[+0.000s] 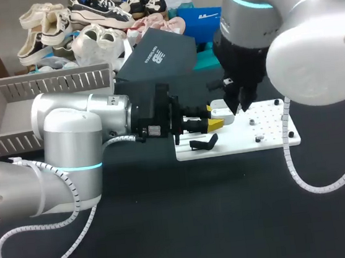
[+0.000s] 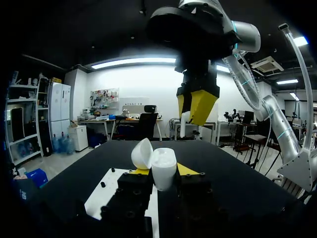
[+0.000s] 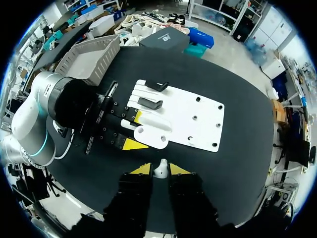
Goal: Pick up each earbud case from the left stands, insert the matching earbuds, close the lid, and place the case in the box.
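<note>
The black table (image 1: 190,226) is carrying everything, and my left arm (image 1: 68,147) is lying low across it from the left side, its wrist pointing toward the middle. My right arm (image 1: 300,46) is coming in from the right and hanging steeply down over the same spot. A grey slatted box (image 1: 43,87) is sitting at the table's far left, behind the left arm. A white base plate (image 1: 266,132) is lying flat just right of centre, and two black stands (image 3: 150,103) are sitting on the end of it nearest the left arm. The left gripper (image 2: 163,173) is clamping the white earbud case (image 2: 164,167) from both sides, its yellow tips standing only as far apart as the case is wide. The case is held up above that same end of the plate, clear of the plate. Its lid (image 2: 142,153) is standing open, tilting off to one side. The right gripper (image 3: 160,171) is hovering just above the case with its fingers pointing down, nearly together and pinching a small white earbud (image 3: 160,168) between the tips. From the left wrist, the earbud is hanging over the open case and apart from it.
</note>
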